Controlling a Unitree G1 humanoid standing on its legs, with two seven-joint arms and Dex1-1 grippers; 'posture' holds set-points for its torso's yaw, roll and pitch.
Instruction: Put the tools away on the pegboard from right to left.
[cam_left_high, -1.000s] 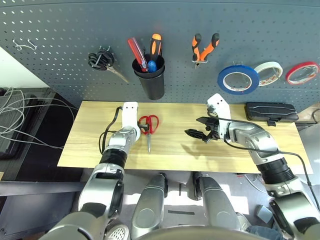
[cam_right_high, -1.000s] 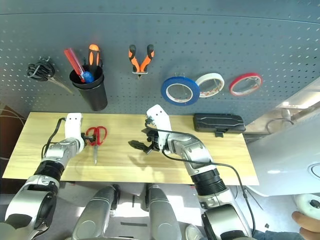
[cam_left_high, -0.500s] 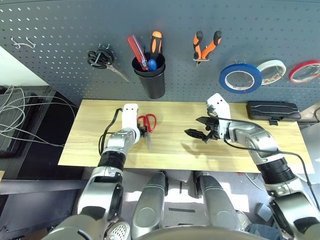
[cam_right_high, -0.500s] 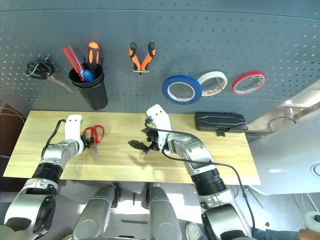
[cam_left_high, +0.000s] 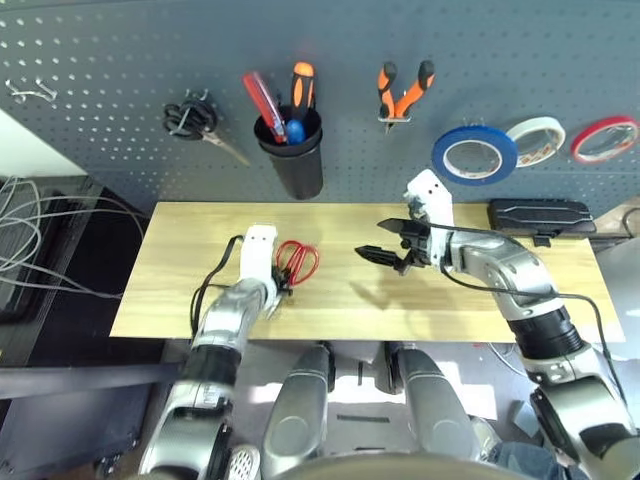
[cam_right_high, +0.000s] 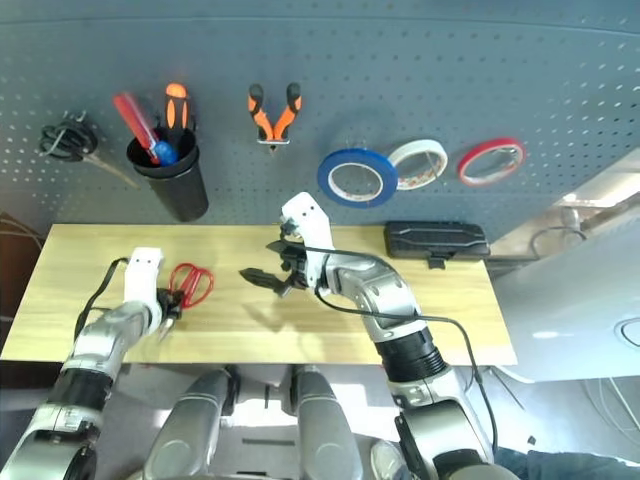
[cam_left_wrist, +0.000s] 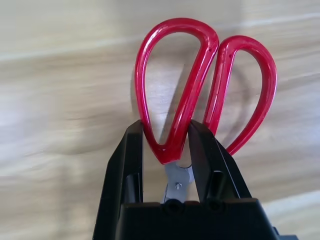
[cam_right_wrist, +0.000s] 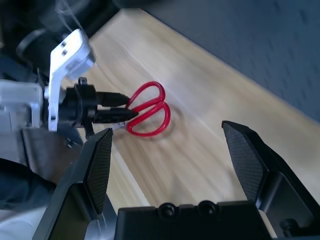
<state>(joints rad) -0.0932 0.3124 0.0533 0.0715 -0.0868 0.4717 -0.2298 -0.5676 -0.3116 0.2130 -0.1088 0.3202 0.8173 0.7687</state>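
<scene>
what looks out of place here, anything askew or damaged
No damage stands out. The red-handled scissors are the odd one out: they are at the table with the left gripper, while other tools sit on the pegboard.

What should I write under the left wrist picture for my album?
Black jaws pinch the red-handled scissors near the base of one loop.

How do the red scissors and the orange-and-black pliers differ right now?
The red scissors are in the left gripper over the table, while the pliers hang on the pegboard. The scissors' handles are closed loops; the pliers' are open-ended and spread apart. Both are two-handled tools.
</scene>
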